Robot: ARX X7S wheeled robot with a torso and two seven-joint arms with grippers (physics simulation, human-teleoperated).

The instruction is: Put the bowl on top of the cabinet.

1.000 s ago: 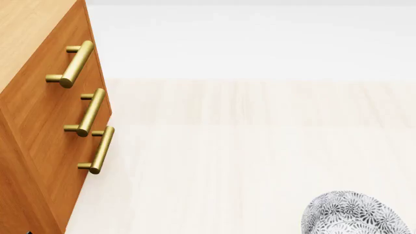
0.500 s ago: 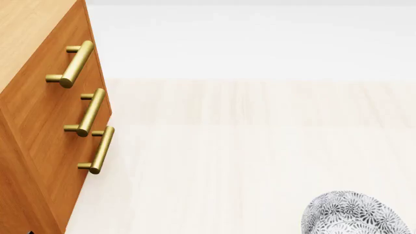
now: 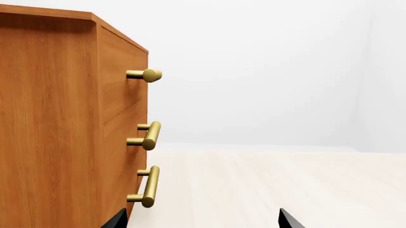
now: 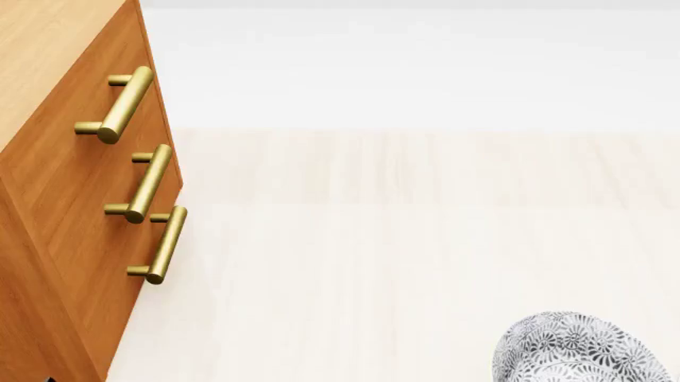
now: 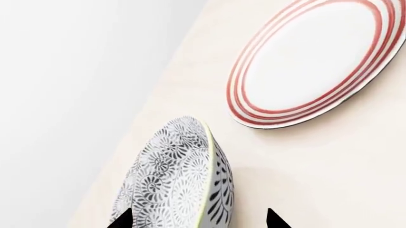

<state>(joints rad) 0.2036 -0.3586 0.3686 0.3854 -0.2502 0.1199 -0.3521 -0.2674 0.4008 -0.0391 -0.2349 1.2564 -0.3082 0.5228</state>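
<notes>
The bowl point(image 4: 582, 348) sits at the near right of the head view, on the pale wood floor point(image 4: 404, 239), well apart from the cabinet point(image 4: 64, 191) at the far left, whose three brass handles point(image 4: 117, 103) face right. From the right wrist, the bowl point(image 5: 180, 178) lies between the two dark fingertips of the right pincer point(image 5: 198, 219), which stand wide apart; only the tips show, so whether they touch the bowl cannot be told. A white plate point(image 5: 314, 59) with red rings lies just beyond the bowl. The left pincer point(image 3: 199, 219) is spread wide and empty beside the cabinet point(image 3: 63, 133) front.
</notes>
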